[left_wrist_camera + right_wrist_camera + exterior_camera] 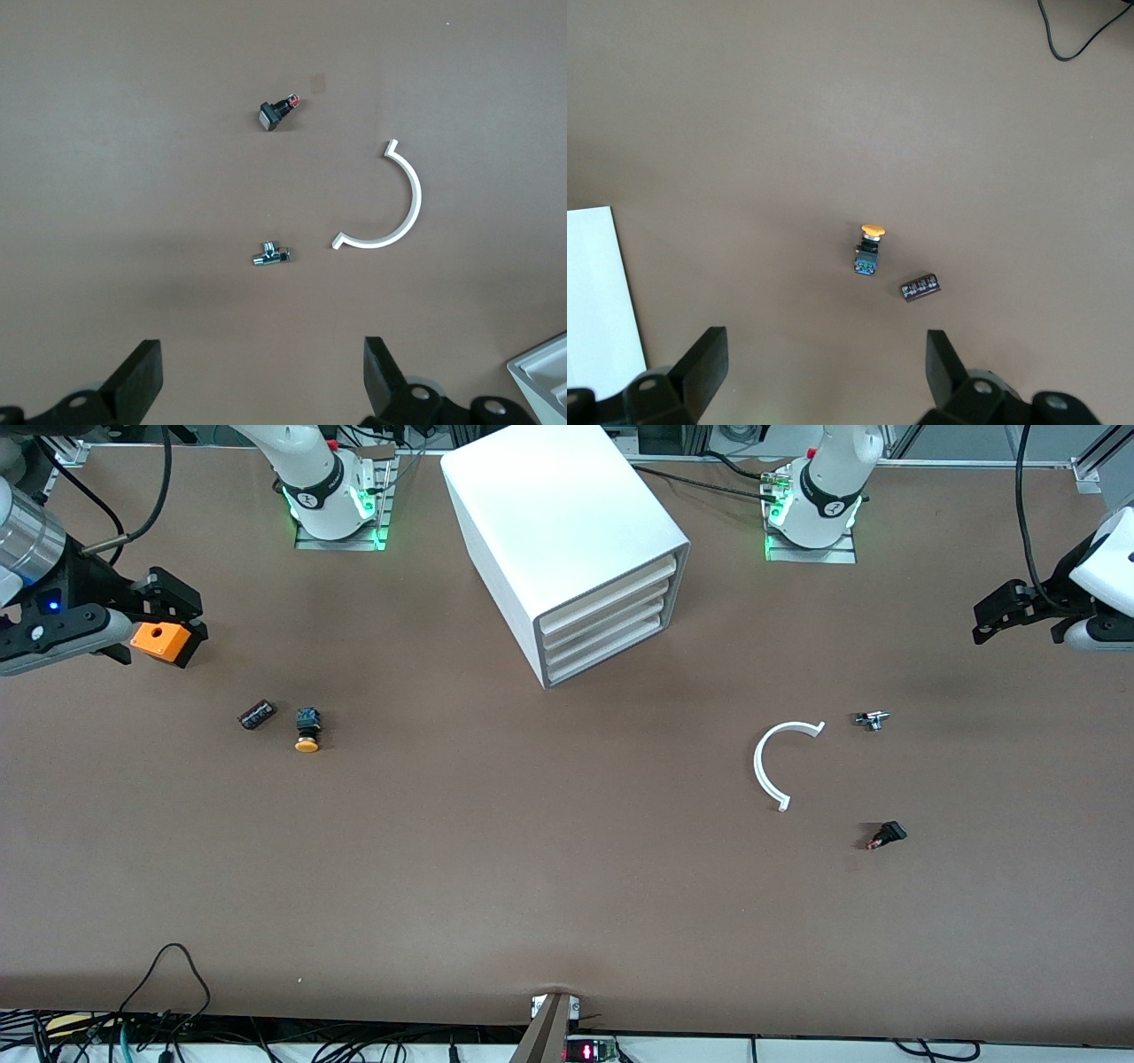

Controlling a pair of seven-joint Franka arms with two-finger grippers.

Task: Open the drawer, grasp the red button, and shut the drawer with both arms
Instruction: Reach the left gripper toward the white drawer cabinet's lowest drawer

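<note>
Both arms are waiting, one at each end of the bench (567, 921). The right tool (197, 622) hangs over the end edge on the right arm's side, and from its wrist view the right tool (826, 341) has its fingers spread wide with nothing between them. An orange box (159, 640) with a hole shows right at that tool from the front, but I cannot tell whether they touch. The left tool (978, 625) is up over the left arm's end edge, its fingers also apart and empty in its own view (261, 354). The white cabinet (549, 505) sits at the middle of the robots' edge, angled toward the left arm's end. All four drawer fronts sit flush in it, so the drawer (607, 615) is shut. The red-capped button shows in no view. Out on the bench toward the right arm's end lie an orange-yellow button (307, 729) and, just beside it, a dark cylinder (257, 715). Toward the left arm's end there is a white half-ring (780, 766), with a small metal fitting (872, 720) near one of its tips. A black switch (887, 835) with a red end lies nearer the camera's edge than the fitting.
</note>
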